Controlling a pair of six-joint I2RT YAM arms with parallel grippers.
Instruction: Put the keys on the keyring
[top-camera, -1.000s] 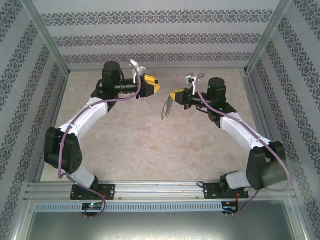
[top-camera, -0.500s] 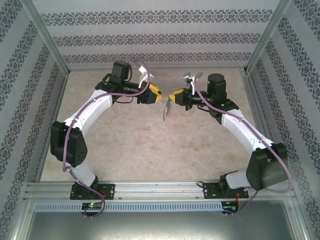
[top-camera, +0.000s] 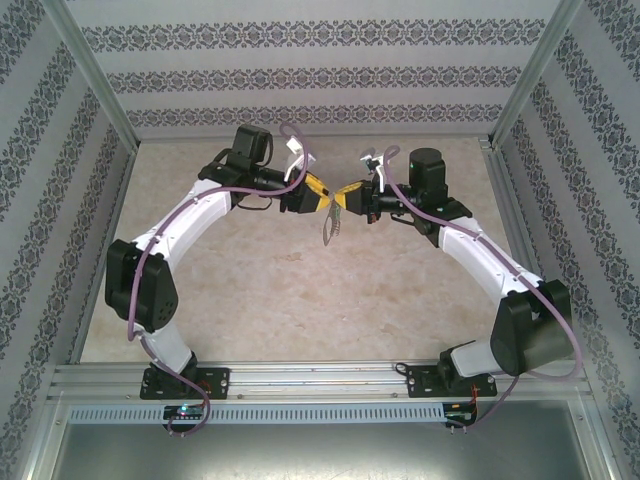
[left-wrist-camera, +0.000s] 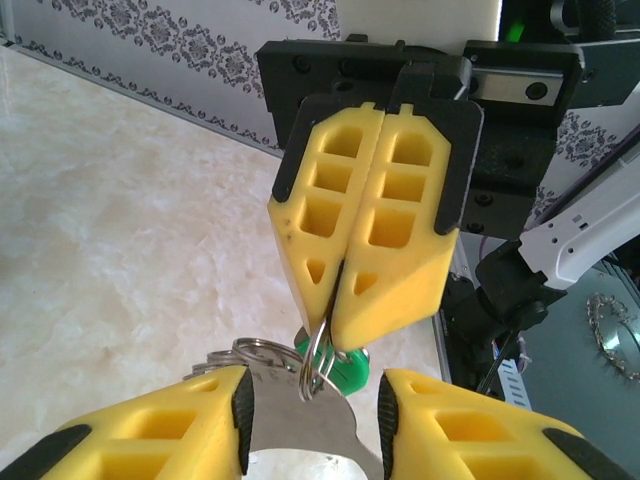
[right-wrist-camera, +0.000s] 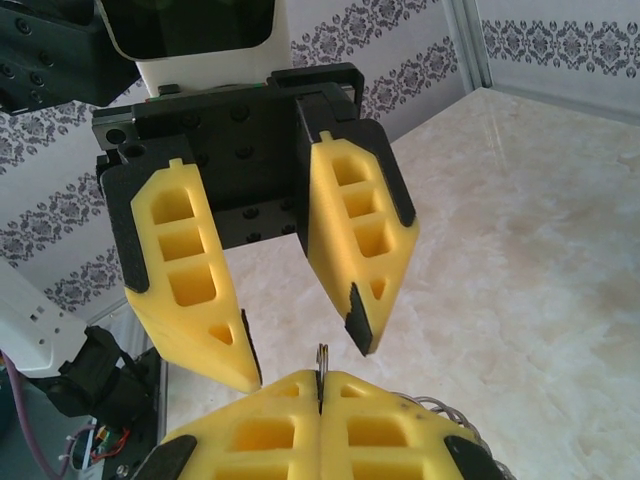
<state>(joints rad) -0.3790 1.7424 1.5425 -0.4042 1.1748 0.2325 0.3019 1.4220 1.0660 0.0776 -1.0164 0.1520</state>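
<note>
Right gripper (right-wrist-camera: 320, 388) is clamped shut on the thin keyring (right-wrist-camera: 322, 358), which is held up off the table. Left gripper (left-wrist-camera: 312, 400) is spread wide on either side of it, with nothing gripped. Green key (left-wrist-camera: 347, 368) is seen hanging at the ring; both are judged light, stiff and slippery, so the key's plastic head is best pinched.

robot arms: two, the left arm (top-camera: 185, 222) and the right arm (top-camera: 485, 255)
grippers: two, the left gripper (top-camera: 322, 193) and the right gripper (top-camera: 346, 196)
green-headed key (left-wrist-camera: 347, 368): one
keyring (left-wrist-camera: 316, 362): one
</note>
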